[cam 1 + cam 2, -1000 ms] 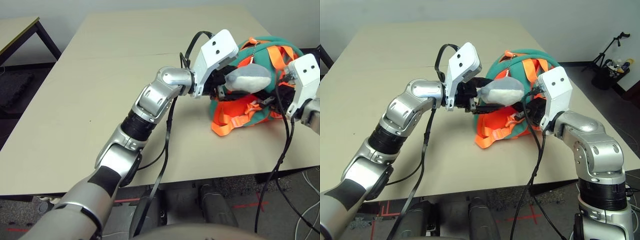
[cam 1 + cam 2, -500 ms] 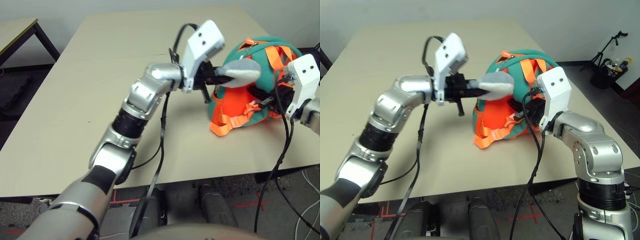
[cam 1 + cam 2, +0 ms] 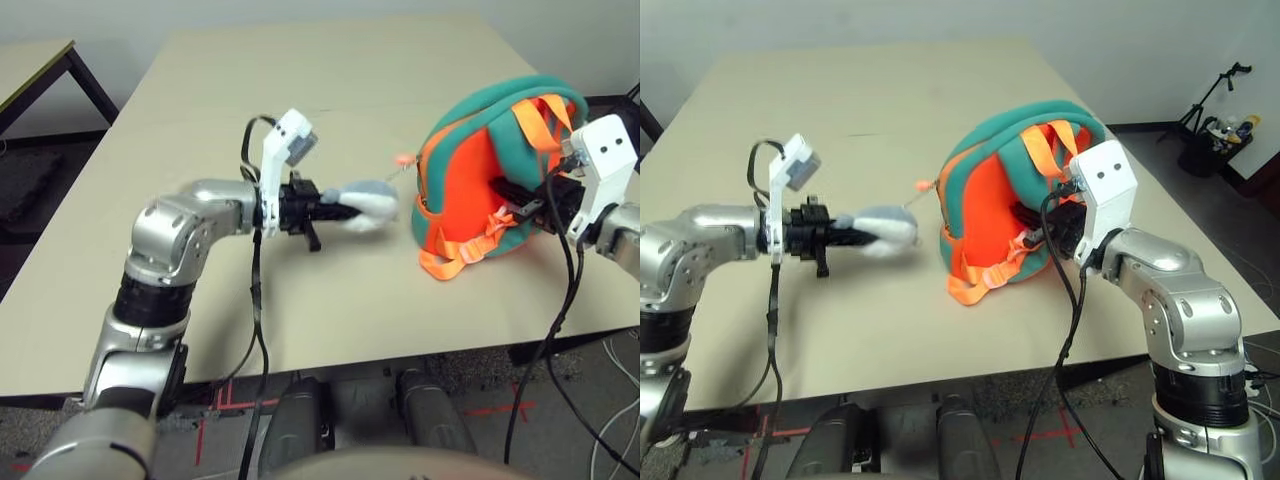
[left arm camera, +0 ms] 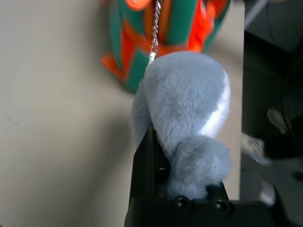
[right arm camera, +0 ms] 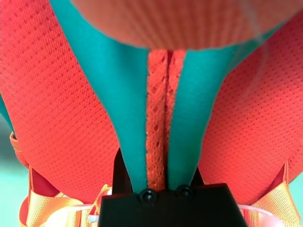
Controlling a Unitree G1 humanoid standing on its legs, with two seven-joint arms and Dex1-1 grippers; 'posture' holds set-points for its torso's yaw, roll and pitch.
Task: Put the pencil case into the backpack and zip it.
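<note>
**Shark charm pinched on the left, backpack fabric clamped on the right**

The backpack [image 3: 480,180] stands upright on the beige table [image 3: 200,130], over toward the robot's right, its teal shell arched over a bright orange panel, with orange straps [image 3: 455,258] spilling onto the tabletop at its base. No sign of the pencil case from these angles. From the backpack's upper left side a thin silver chain [image 4: 154,28] runs out taut to the grey-and-white plush shark [image 3: 362,203], which hangs in the air just above the table, apart from the bag.

The left gripper [image 3: 335,211] has that shark, and here's the close look: in the left wrist view the black fingers [image 4: 144,165] are drawn narrow, pinching the tail end of the plush, its body pointing toward the backpack.

Over on the other side, the right gripper [image 3: 1035,228] is pressed against the backpack's orange side. Its wrist camera shows the jaws closed tight on a teal fold of the fabric with an orange mesh strip [image 5: 158,137] running down its middle; possibly the zipper line, though it is hard to say from here.
</note>
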